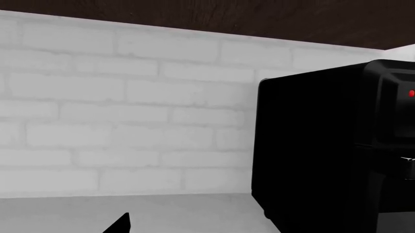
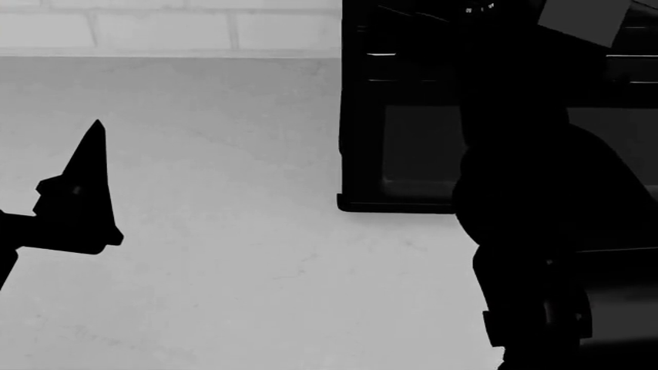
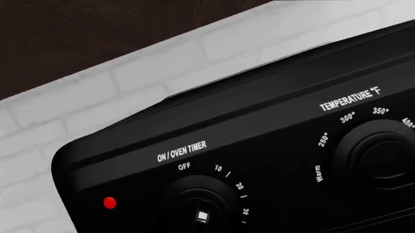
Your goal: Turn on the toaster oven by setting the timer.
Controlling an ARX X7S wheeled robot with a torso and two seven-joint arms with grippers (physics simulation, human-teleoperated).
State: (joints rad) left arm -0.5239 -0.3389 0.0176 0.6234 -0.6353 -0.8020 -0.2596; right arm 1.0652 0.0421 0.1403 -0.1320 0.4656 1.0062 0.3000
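The toaster oven (image 2: 411, 154) is a black box standing at the back right of the counter, with its grey door window facing me. The right wrist view shows its control panel very close. The timer (image 3: 198, 206) is a black dial under the words ON / OVEN TIMER, with OFF, 10, 20 and 30 marks around it and a white mark on its face. My right arm (image 2: 514, 231) reaches up over the oven front as a dark shape, and its jaws do not show. My left gripper (image 2: 82, 185) hangs open and empty over the counter, left of the oven.
A red light (image 3: 110, 203) glows beside the timer. A TEMPERATURE dial (image 3: 376, 155) sits farther along the panel. A white brick wall (image 1: 129, 107) runs behind the grey counter (image 2: 257, 270). The oven's side (image 1: 311, 145) and one left fingertip (image 1: 123, 224) show in the left wrist view.
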